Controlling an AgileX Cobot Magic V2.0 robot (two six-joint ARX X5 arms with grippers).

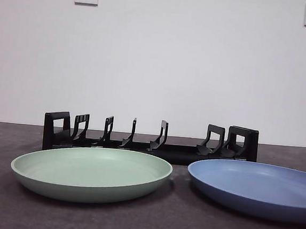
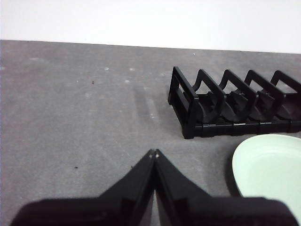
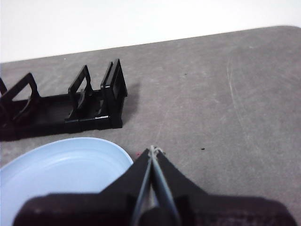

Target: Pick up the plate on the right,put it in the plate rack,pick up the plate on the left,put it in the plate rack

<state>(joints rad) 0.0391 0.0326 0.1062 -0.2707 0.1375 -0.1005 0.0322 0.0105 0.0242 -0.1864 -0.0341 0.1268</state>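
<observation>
Long low black plastic plate rack: long axis crosswise, behind round pale-green plate and round blue plate. Left gripper, right gripper: jaws together, empty.

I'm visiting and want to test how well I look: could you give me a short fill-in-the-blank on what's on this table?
1. The plate on the right is ____ in colour.
2. The green plate lies ____ on the table, not in the plate rack.
3. The left gripper has its jaws ____.
4. The rack stands ____ both plates, nearer the wall.

Missing words: blue; flat; shut; behind
</observation>
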